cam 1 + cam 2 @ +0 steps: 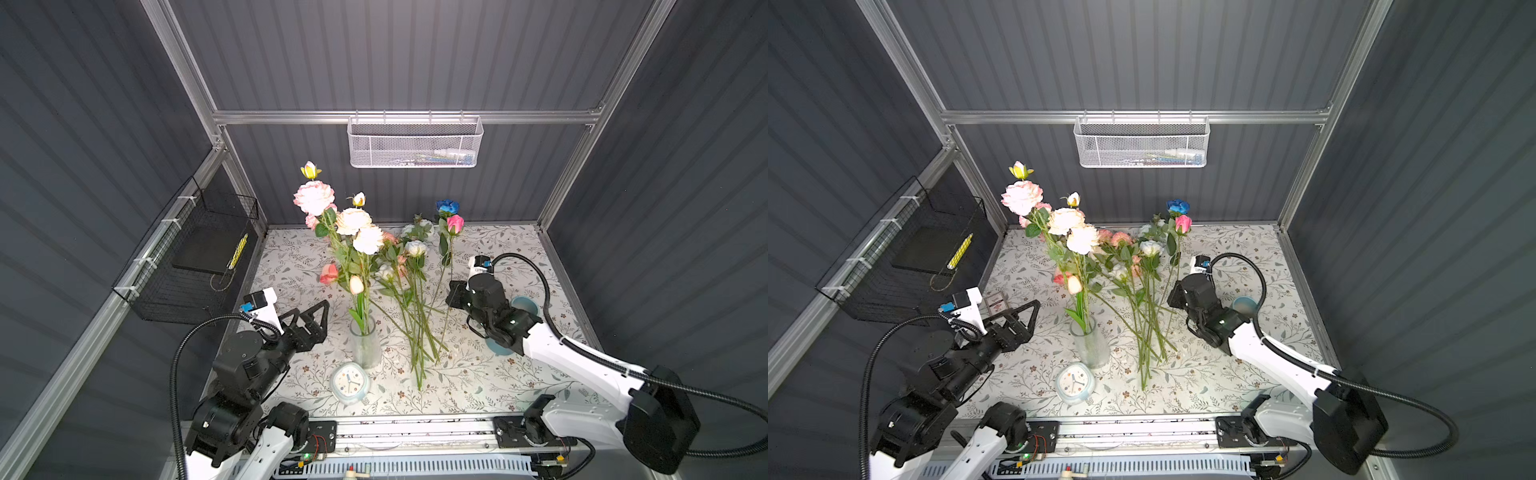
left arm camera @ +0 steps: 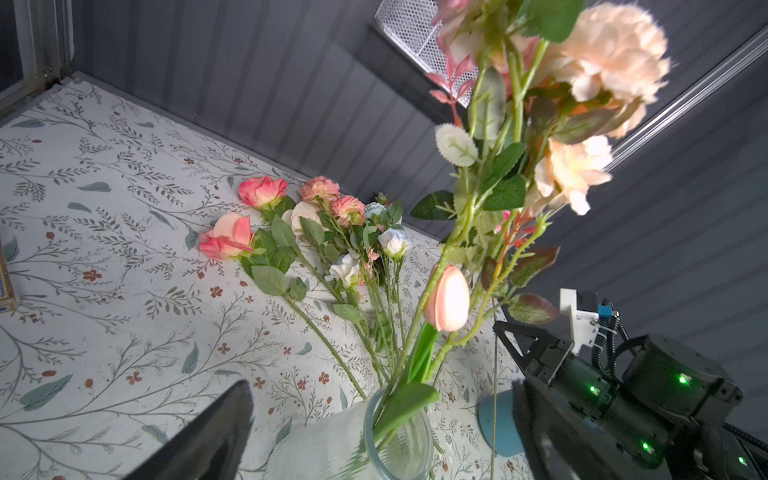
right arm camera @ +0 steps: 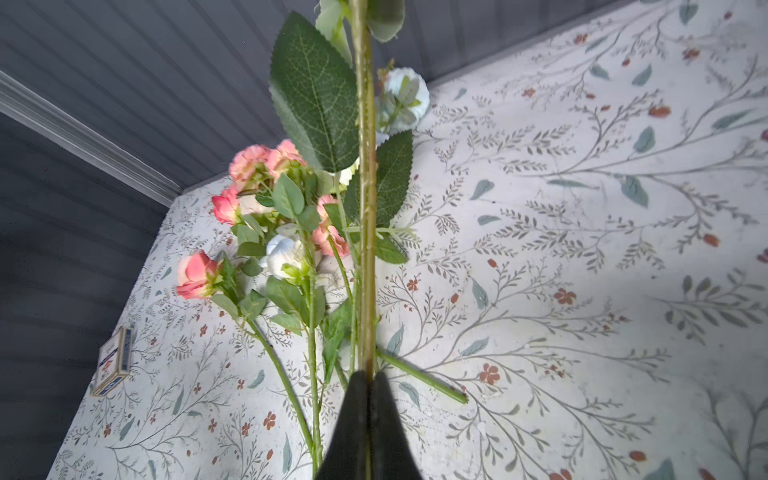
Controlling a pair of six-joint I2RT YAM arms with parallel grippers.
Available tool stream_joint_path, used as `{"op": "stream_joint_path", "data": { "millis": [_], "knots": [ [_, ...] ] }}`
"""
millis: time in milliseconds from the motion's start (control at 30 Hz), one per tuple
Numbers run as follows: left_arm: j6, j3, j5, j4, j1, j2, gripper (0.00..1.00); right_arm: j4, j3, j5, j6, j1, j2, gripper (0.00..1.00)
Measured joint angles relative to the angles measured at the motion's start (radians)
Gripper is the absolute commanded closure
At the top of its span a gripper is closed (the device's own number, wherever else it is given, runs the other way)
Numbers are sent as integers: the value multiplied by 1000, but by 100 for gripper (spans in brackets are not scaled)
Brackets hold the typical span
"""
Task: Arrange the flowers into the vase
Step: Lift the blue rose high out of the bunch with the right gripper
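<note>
Though mixed-hued, flowers point(image 1: 415, 248) long-stemmed, leafy.

The vase point(image 1: 365, 347) is clear, finely ribbed glass, glossy; the flowers point(image 1: 353, 220) have matt cloth petals and leaves on smooth plastic stems; the tablecloth point(image 1: 478, 382) is a smooth matt printed sheet; the clock point(image 1: 350, 383) has a glossy plastic case; the frame point(image 1: 291, 117) is bare brushed metal; the white basket point(image 1: 415, 145) is perforated metal mesh; the black basket point(image 1: 166, 299) is thin wire; the walls point(image 1: 415, 54) are matt ribbed panels.
</note>
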Motion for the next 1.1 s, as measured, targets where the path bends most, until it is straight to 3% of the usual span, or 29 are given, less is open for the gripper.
{"op": "stream_joint_path", "data": {
  "millis": [133,233,367,600,733,900,1100],
  "knots": [
    [8,29,0,1,0,1,0,52,8,-95,-69,6,-32,100],
    [11,32,0,0,0,2,0,-15,117,-154,-105,23,61,100],
    [10,32,0,0,0,3,0,-129,276,-159,-109,25,262,100],
    [10,32,0,-19,0,3,0,-298,286,-94,-111,-11,471,100],
    [10,32,0,-22,0,3,0,-308,281,-67,-129,0,459,100],
    [10,32,0,-21,0,3,0,-198,179,-56,-163,46,307,100],
    [10,29,0,-22,0,3,0,-209,209,-9,-124,-11,393,100]
  ]
}}
